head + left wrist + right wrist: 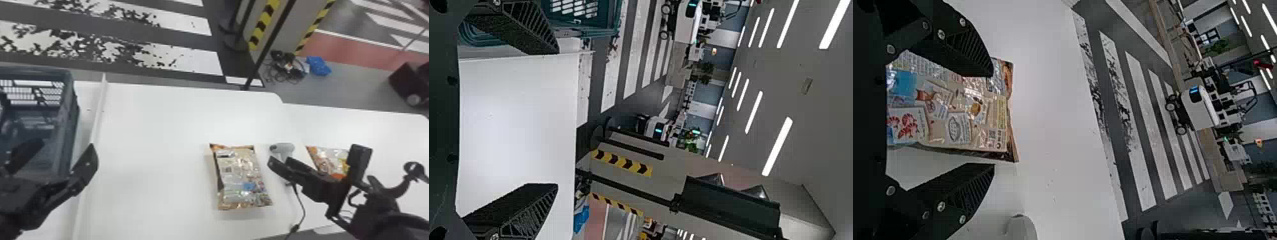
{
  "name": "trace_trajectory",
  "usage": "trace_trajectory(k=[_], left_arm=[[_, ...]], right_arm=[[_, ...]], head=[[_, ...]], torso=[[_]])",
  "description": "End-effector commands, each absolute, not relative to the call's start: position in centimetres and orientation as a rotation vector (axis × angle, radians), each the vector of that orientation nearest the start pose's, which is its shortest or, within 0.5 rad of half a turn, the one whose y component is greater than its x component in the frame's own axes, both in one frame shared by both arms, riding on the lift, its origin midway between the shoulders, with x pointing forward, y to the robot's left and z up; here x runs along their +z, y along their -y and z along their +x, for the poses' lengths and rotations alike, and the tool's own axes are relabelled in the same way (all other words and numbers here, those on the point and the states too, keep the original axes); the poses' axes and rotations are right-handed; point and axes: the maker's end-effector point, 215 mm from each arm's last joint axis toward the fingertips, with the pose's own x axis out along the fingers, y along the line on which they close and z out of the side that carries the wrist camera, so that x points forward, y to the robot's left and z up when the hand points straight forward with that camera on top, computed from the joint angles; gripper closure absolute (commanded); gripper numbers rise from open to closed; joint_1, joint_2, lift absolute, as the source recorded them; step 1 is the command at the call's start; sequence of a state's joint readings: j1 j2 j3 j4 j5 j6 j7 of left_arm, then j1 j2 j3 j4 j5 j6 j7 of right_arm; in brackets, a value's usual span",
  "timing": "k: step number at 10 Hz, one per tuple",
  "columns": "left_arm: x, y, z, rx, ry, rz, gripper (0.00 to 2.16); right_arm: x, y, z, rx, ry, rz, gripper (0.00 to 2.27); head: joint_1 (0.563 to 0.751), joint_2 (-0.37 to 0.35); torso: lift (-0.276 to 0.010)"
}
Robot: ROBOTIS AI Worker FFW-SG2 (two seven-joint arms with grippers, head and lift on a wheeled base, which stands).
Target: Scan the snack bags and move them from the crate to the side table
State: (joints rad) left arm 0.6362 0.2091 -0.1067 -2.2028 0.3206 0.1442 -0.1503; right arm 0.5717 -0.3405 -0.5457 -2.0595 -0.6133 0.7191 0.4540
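Observation:
In the head view my left gripper [63, 148] stands open by the right side of the blue-grey crate [71, 108]; the left wrist view has the same gripper [555, 119] with its fingers wide apart. A snack bag [239, 178] lies flat on the white table. Right of it is my right gripper [279, 161], which in the right wrist view [992, 120] is open, the bag [968, 112] showing beyond its fingers. The grey scanner [285, 147] sits just past those fingertips. A second, orange-cornered bag [328, 158] lies farther right, partly hidden by the right arm.
A raised white edge [99, 111] runs along the table beside the crate. Another white table [367, 123] adjoins at the right. The scanner's black cable [301, 207] trails toward the near edge. A dark post [265, 48] rises behind the tables.

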Motion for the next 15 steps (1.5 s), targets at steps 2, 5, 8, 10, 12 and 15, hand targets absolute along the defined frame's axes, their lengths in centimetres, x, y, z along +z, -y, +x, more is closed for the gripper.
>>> trace_trajectory(k=[2, 5, 8, 10, 12, 15], left_arm=[[-35.2, -14.5, 38.9, -0.357, -0.178, -0.201, 0.04], [-36.2, -15.8, 39.1, -0.327, -0.191, -0.191, 0.04], [-36.8, -16.7, 39.5, -0.302, -0.202, -0.185, 0.04], [-36.5, -17.0, 39.5, -0.295, -0.205, -0.184, 0.04], [-36.4, -17.0, 39.4, -0.297, -0.212, -0.184, 0.04], [-36.3, -16.6, 39.4, -0.304, -0.215, -0.19, 0.04]], right_arm=[[-43.3, 45.7, 38.0, 0.121, -0.523, 0.233, 0.06], [-45.7, 49.1, 40.2, 0.09, -0.508, 0.16, 0.07], [-48.4, 49.7, 41.7, 0.086, -0.502, 0.134, 0.07], [-49.2, 50.8, 41.9, 0.067, -0.474, 0.126, 0.07], [-50.6, 51.6, 40.9, 0.062, -0.478, 0.141, 0.07], [-52.3, 51.2, 39.9, 0.07, -0.497, 0.145, 0.1]], head=[[0.695, -0.35], [0.695, -0.35], [0.695, -0.35], [0.695, -0.35], [0.695, -0.35], [0.695, -0.35]], torso=[[-0.087], [-0.087], [-0.087], [-0.087], [-0.087], [-0.087]])
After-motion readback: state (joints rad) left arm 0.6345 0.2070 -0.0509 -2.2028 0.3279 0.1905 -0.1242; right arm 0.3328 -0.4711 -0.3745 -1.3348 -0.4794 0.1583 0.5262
